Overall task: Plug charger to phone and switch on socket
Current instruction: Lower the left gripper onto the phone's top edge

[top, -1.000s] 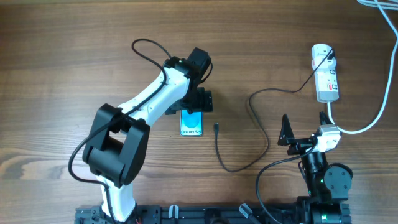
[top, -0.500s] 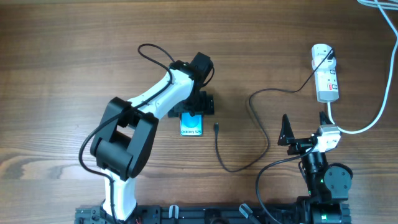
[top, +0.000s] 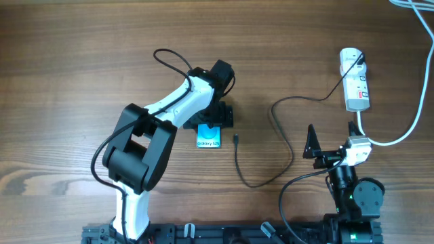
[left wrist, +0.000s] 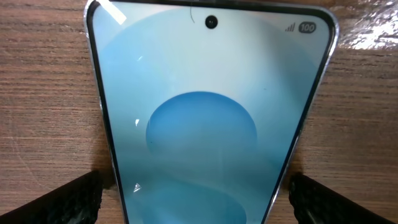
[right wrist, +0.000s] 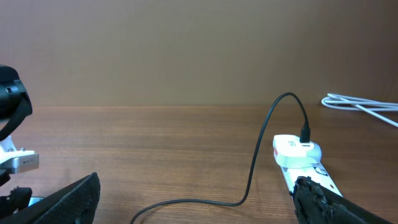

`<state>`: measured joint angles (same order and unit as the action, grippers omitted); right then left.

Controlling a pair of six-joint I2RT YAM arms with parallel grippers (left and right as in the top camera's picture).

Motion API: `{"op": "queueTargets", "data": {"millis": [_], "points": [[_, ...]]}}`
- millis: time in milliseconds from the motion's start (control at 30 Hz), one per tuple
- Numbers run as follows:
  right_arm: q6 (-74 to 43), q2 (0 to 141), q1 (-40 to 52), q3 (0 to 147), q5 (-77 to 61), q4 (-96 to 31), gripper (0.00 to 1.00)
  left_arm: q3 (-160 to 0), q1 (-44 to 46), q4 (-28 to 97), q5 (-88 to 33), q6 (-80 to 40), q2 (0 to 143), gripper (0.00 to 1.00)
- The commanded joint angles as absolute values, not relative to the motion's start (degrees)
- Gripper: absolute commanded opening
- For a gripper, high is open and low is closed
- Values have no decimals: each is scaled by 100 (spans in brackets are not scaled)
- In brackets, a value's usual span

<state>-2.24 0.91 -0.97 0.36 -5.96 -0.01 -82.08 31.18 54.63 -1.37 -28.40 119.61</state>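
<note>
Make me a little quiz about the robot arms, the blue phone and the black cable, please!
1. True or false: the small dark plug tip of the thin black charger cable already sits in the rectangular teal-screened smartphone.
2. Which one straddles that smartphone? A) left end effector B) right end effector
3. Fill in: the white oblong power strip lies on the ___ arm's side of the table.
Key: 1 false, the tip lies apart on the wood; 2 A; 3 right.

The brown wood-grain table (top: 68,68) fills the space, backed by a plain brown wall (right wrist: 186,50); soft light glints off the grain.
</note>
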Motion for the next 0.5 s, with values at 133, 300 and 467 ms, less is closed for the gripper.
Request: {"op": "queueTargets", "data": {"millis": [133,300,467], "points": [[-163,58,-121,34,-602,19,100,-8141,3129,5336,-14,-2899,12453,100],[-163,58,-121,34,-600,19,100,-8136,3129,5336,-16,-2899,12451,98],[-163,58,-121,34,-602,19,100,-8136,3129,5334,-14,-2899,12453,82]]}}
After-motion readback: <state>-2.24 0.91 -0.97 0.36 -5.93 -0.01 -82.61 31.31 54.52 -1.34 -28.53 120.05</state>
